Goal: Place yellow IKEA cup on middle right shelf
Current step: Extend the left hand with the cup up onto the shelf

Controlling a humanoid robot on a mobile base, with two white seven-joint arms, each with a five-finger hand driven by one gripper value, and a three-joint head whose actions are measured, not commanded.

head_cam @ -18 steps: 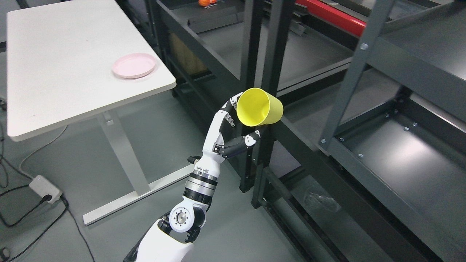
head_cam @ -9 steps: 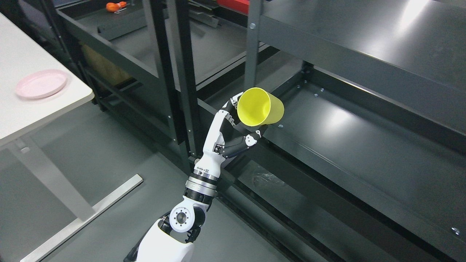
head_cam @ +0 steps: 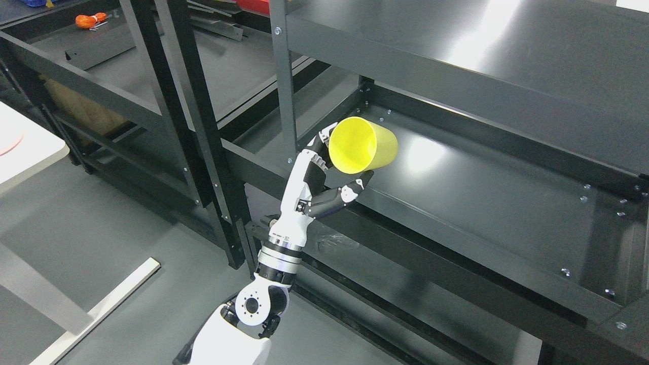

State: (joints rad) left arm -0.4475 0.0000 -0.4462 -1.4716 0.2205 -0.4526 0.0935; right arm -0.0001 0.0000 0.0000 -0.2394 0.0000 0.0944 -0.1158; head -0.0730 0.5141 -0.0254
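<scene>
Here we see the left robot hand [head_cam: 324,175] pinching the yellow cup [head_cam: 363,146] (no readable label), tilted, mouth toward the camera, base pointing right, above the dark shelf [head_cam: 487,203] front edge.

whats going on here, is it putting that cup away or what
The robot's left hand holds a yellow cup, tipped on its side with the opening facing the camera. The cup is in the air at the front left edge of a dark metal shelf, not yet set down. The right arm is not in view.
</scene>
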